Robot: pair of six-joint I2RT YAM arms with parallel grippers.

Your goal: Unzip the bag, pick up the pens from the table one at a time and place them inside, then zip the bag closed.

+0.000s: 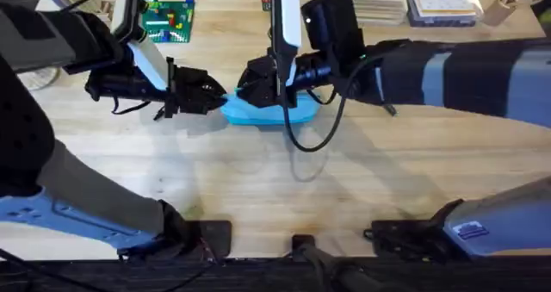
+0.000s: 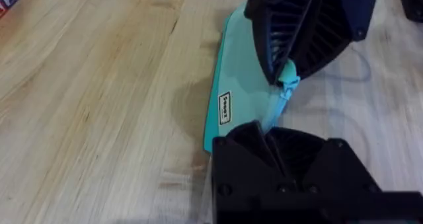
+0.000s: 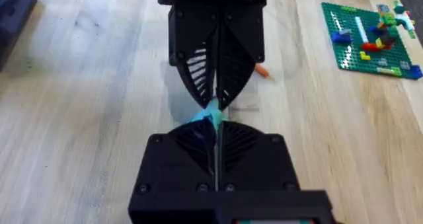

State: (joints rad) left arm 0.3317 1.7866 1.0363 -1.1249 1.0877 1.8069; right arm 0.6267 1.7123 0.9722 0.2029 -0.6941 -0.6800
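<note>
The left wrist view shows the pencil pouch's point(image 2: 241, 95) white label and teal zipper pull point(image 2: 288, 75), pinched shut in the right gripper point(image 2: 285, 65). The left gripper point(image 1: 215, 94) (fingers closed) clamps the pouch's end right beside the pull, above the table point(image 1: 258, 180).

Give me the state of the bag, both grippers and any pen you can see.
bag: held up by one end, zipper state unclear.
left gripper: shut on the bag's end.
right gripper: shut on the teal pull tab.
orange pen: on the table, outside the bag.
</note>
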